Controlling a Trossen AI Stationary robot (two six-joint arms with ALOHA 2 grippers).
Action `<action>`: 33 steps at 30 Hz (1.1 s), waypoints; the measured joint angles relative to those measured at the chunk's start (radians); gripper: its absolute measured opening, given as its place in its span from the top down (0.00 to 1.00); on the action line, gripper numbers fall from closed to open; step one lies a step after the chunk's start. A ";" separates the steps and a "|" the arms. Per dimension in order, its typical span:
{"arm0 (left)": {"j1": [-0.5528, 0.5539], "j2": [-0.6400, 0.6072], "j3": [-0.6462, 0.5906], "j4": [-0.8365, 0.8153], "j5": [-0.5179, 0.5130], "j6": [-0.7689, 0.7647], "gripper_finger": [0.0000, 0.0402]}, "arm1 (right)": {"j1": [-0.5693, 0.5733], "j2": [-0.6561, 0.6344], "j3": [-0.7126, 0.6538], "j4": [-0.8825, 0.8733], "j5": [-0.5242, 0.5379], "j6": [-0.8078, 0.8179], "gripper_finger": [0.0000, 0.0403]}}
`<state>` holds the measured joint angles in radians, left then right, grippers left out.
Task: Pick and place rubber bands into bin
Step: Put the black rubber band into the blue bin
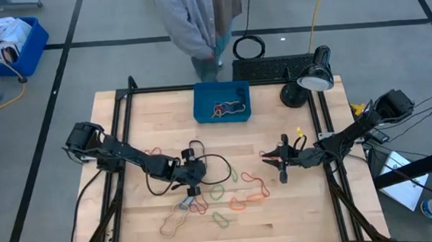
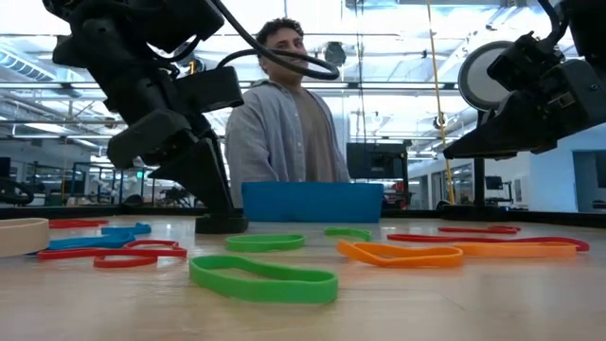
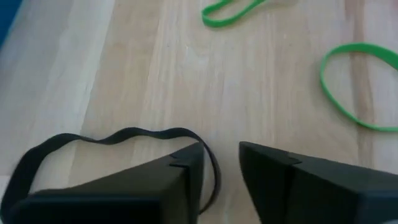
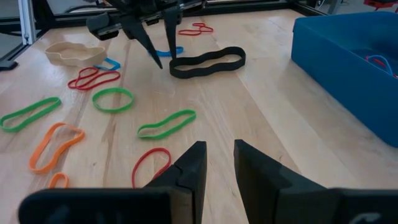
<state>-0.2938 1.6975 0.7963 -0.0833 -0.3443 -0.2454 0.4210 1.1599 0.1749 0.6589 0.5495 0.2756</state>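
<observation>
Several rubber bands in red, orange, green, blue and tan lie flat across the near half of the wooden table (image 1: 229, 196), also showing in the low view (image 2: 263, 278). The small blue bin (image 1: 200, 116) stands at the far middle with a few bands inside. My left gripper (image 3: 221, 149) is open and points down at the end of a black band (image 3: 124, 135), which lies flat (image 4: 208, 61). My right gripper (image 4: 219, 149) is open by a narrow gap and empty, low over the table right of centre (image 1: 270, 159), with a red band (image 4: 151, 165) just ahead of its fingers. My left gripper stands over the black band's end (image 3: 210, 163) from above, pointing down. One finger (image 3: 186, 165) is inside the loop and the other outside it. The band lies flat on the table. I cannot tell whether a finger touches it.
A person stands at the table's far edge (image 1: 197, 15). A black desk lamp (image 1: 308, 80) stands at the far right corner. A black cable (image 1: 215, 163) loops over the table by my left arm. A larger blue bin (image 1: 31, 42) sits on the floor, far left.
</observation>
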 joint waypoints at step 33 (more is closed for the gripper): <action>0.213 -0.235 0.014 0.469 0.025 0.414 0.98 | 0.000 0.000 0.000 -0.012 0.000 0.000 0.82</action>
<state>-0.0810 1.4629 0.8104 0.3860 -0.3196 0.1690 0.4210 1.1599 0.1749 0.6471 0.5495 0.2756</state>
